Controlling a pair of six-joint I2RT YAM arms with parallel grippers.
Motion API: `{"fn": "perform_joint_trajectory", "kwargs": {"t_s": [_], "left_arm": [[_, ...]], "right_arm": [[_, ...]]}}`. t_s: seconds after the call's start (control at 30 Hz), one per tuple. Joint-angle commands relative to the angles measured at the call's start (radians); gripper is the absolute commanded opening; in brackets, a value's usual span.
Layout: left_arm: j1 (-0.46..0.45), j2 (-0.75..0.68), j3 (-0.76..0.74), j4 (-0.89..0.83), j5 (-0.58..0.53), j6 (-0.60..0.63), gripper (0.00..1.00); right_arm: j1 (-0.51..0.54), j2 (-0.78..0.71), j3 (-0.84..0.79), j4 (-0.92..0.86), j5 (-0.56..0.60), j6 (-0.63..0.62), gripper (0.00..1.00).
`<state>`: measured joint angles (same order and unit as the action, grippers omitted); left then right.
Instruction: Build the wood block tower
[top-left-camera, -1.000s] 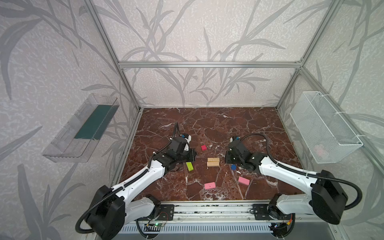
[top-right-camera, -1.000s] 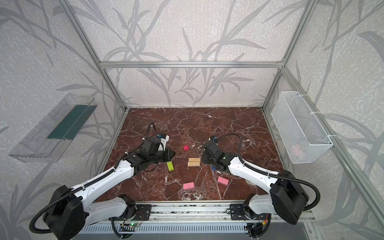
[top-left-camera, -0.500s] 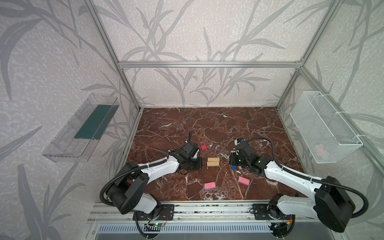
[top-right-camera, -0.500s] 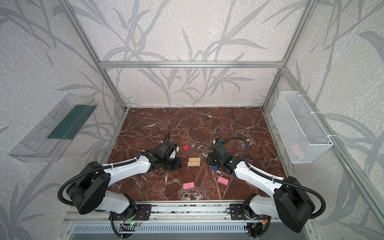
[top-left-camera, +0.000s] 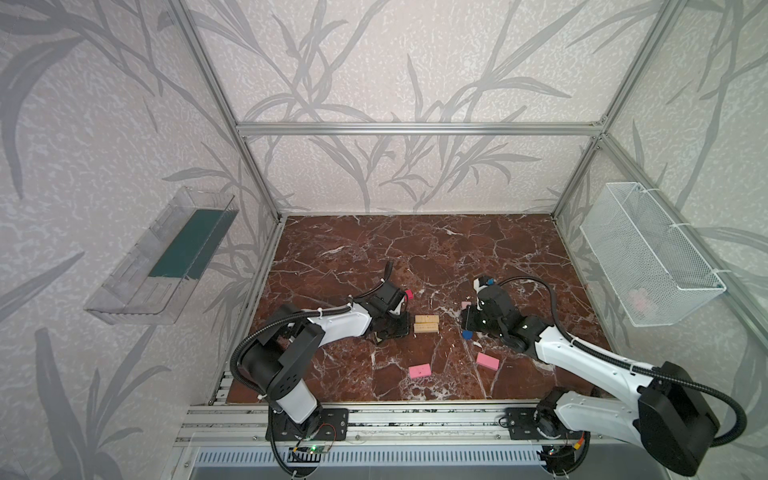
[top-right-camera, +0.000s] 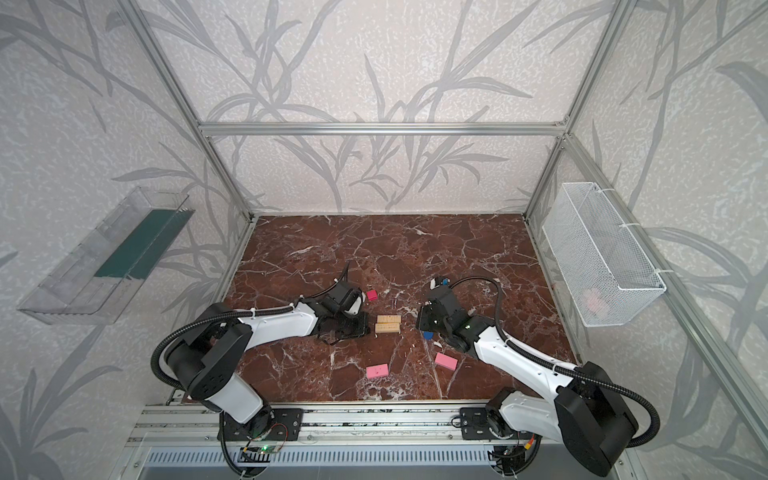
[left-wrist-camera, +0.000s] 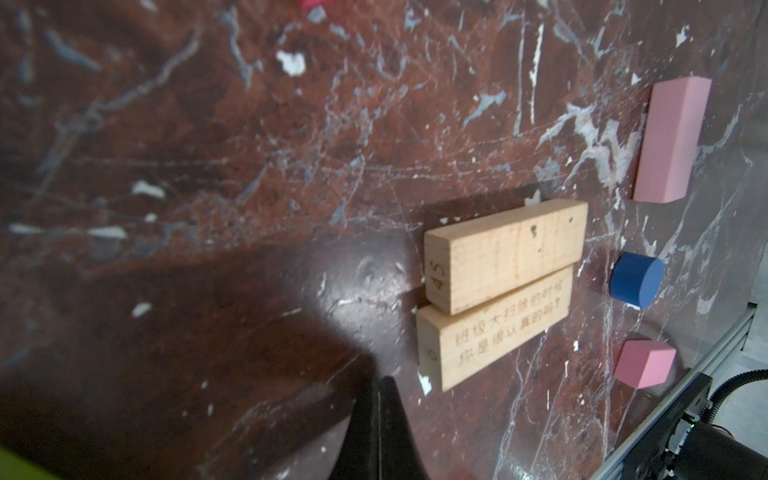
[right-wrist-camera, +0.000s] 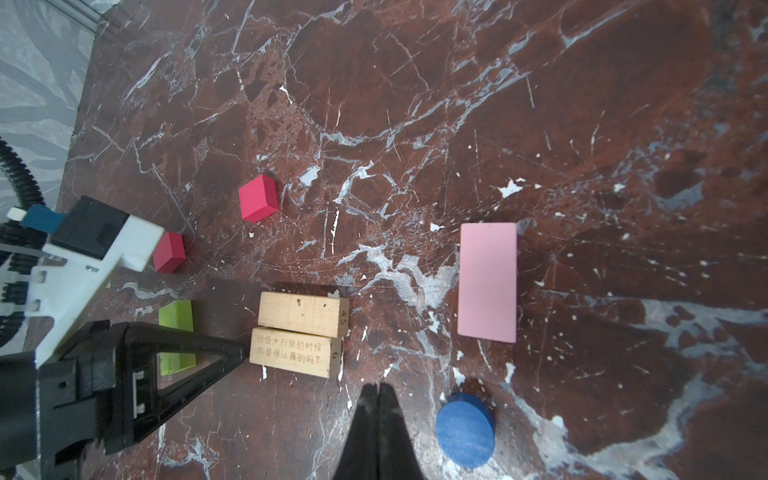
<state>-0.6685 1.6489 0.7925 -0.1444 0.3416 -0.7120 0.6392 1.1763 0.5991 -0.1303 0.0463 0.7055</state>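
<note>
Your left gripper (top-left-camera: 405, 328) has just swung in, up to the end of the two tan wood bars (top-left-camera: 426, 324). In both top views it covers the lime-green wood bar (right-wrist-camera: 176, 318), and your right arm hides most of one pink wood bar (right-wrist-camera: 488, 282). The left wrist view shows its jaws pressed together, empty. The right wrist view shows the right gripper (right-wrist-camera: 378, 392) pinched together too, empty, near the round blue wood disc (right-wrist-camera: 465, 430). Push on and the side-by-side tan wood bars may slide apart; I cannot tell if the tip touches them.
</note>
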Motion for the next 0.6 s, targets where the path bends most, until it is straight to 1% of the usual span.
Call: {"fn": "perform_joint_trajectory", "kwargs": {"t_s": [0.0, 0.57], "left_arm": [[-0.005, 0.022, 0.024, 0.019, -0.005, -0.019, 0.00], [-0.006, 0.059, 0.031, 0.058, 0.027, -0.035, 0.00]], "right_arm": [[-0.006, -0.020, -0.010, 0.017, -0.002, -0.006, 0.00], [-0.012, -0.003, -0.016, 0.035, -0.014, 0.003, 0.00]]}}
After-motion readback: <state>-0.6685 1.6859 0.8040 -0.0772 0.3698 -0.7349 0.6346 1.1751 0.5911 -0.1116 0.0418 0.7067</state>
